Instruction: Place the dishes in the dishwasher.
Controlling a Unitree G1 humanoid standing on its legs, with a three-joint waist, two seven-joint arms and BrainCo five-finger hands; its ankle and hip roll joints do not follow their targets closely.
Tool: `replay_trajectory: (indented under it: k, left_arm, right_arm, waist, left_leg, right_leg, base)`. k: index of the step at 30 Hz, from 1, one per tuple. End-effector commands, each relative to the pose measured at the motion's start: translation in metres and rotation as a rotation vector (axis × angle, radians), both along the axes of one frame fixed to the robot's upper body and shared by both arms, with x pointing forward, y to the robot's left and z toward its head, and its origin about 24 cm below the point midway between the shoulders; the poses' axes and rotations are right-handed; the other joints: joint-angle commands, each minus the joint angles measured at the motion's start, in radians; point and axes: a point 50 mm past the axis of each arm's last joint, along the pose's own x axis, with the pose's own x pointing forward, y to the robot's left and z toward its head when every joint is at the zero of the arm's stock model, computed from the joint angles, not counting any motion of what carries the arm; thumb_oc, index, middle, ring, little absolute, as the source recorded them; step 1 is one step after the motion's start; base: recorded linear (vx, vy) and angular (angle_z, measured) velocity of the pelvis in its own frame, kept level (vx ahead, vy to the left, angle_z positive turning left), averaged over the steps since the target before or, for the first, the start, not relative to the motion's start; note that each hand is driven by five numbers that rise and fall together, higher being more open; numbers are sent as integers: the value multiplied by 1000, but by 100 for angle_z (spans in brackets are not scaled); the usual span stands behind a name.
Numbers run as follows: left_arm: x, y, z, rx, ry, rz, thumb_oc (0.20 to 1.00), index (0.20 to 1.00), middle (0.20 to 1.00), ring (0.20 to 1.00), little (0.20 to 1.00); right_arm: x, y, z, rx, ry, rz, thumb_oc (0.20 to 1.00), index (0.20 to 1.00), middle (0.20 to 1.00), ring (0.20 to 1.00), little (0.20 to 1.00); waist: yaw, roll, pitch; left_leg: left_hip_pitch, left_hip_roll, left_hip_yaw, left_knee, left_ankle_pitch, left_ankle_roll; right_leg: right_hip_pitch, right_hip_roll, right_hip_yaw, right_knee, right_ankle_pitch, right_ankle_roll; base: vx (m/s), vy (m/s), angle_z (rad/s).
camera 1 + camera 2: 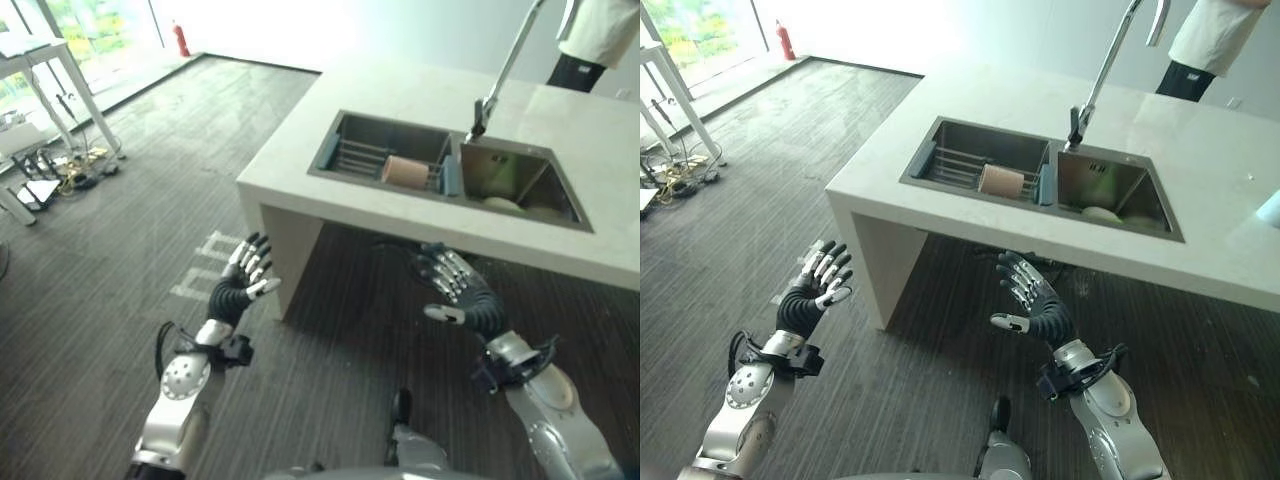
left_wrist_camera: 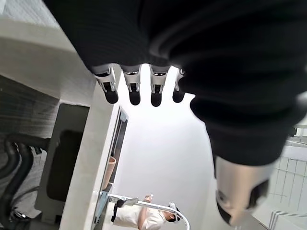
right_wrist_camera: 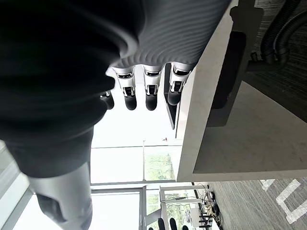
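Here, the scene is set out line by line.
Worktop: a pale island worktop (image 1: 970,110) is seen ahead of the robot, with a double sink (image 1: 1044,212) set into it.
Sink, left basin: a wire rack (image 1: 950,165) is held inside, with a brown cup-like dish (image 1: 1001,181) lying on its side against the divider.
Sink, right basin: a pale plate or bowl (image 1: 1101,213) is seen at the bottom; its exact kind cannot be told.
Faucet: a tall faucet (image 1: 1103,65) is arched over the divider.
Left robot hand (image 1: 817,287): it is held in front of and higher than the worktop's near corner, fingers straight and spread, nothing grasped.
Right robot hand (image 1: 1032,299): it is held in front of the worktop's front edge, higher than the sink, fingers spread, nothing grasped.
Key relation: the dishes lie lower than and ahead of both hands; the right robot hand is judged nearer, the brown dish ahead and slightly to its left.
Dishwasher: none can be made out.
Person: a person (image 1: 1207,45) stands at the worktop's far side.
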Motion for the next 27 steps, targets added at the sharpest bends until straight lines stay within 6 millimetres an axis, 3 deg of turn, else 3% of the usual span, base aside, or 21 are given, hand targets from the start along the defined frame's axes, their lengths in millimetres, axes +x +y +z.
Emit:
replay_trajectory:
  k: [1, 7, 11, 16, 17, 20, 22, 24, 27]
  left_arm:
    - [1, -8, 56, 22, -305, -17, 1000, 1000, 1000, 1000, 1000]
    - [0, -5, 79, -20, -429, 17, 1000, 1000, 1000, 1000, 1000]
    - [-4, -6, 88, -20, -500, 4, 1000, 1000, 1000, 1000, 1000]
    - [-7, -7, 90, -24, -529, -5, 1000, 1000, 1000, 1000, 1000]
    - [-9, -6, 90, -24, -531, -5, 1000, 1000, 1000, 1000, 1000]
    - [-12, -3, 86, -25, -526, 3, 1000, 1000, 1000, 1000, 1000]
    - [-13, -2, 86, -37, -524, 1, 1000, 1000, 1000, 1000, 1000]
    - [-13, -1, 87, -64, -529, -4, 1000, 1000, 1000, 1000, 1000]
    - [-12, -2, 87, -71, -533, -7, 1000, 1000, 1000, 1000, 1000]
  right_arm:
    - [20, -2, 48, 28, -229, -3, 1000, 1000, 1000, 1000, 1000]
    - [17, -5, 66, 47, -311, -10, 1000, 1000, 1000, 1000, 1000]
    - [13, -9, 76, 70, -373, -11, 1000, 1000, 1000, 1000, 1000]
    - [12, -9, 79, 75, -394, -16, 1000, 1000, 1000, 1000, 1000]
    - [12, -8, 78, 72, -392, -19, 1000, 1000, 1000, 1000, 1000]
    - [13, -8, 74, 70, -376, -22, 1000, 1000, 1000, 1000, 1000]
    - [13, -8, 73, 74, -370, -30, 1000, 1000, 1000, 1000, 1000]
    - [13, -8, 73, 77, -368, -34, 1000, 1000, 1000, 1000, 1000]
    - [11, -11, 72, 65, -364, -36, 1000, 1000, 1000, 1000, 1000]
  waist:
    - [-11, 23, -29]
    - [-36, 41, -46]
    - [-48, 66, -58]
    - [-47, 60, -58]
    - [-42, 52, -53]
    - [-31, 46, -44]
    - [-28, 46, -40]
    - [-32, 66, -43]
    - [-32, 85, -45]
  left_leg:
    - [14, 95, 4, -28, -29, -77]
    - [27, 145, 24, 0, -15, -112]
    - [0, 189, 18, 81, 69, -151]
    - [-76, 218, 6, 279, 134, -171]
    - [-122, 212, -3, 376, 138, -166]
    - [-188, 202, -12, 472, 135, -155]
    - [-190, 216, 4, 408, 127, -149]
    - [-163, 244, 21, 232, 149, -160]
    - [-127, 248, -4, 51, 180, -181]
  right_leg:
    - [40, 50, 27, 19, -13, 17]
    - [68, 94, 55, 18, -47, -21]
    - [96, 141, 70, 0, -73, -56]
    - [122, 164, 89, -20, -87, -97]
    - [129, 166, 98, -22, -91, -111]
    - [148, 172, 118, -23, -102, -126]
    - [158, 169, 127, -23, -109, -117]
    - [166, 167, 121, -24, -124, -101]
    - [185, 163, 126, -29, -141, -84]
  base:
    - [228, -358, 18]
    - [104, -289, -4]
    - [24, -233, -2]
    - [2, -209, 3]
    - [28, -242, -5]
    - [56, -138, -18]
    - [91, 62, -14]
    - [135, 193, -14]
    - [177, 230, 10]
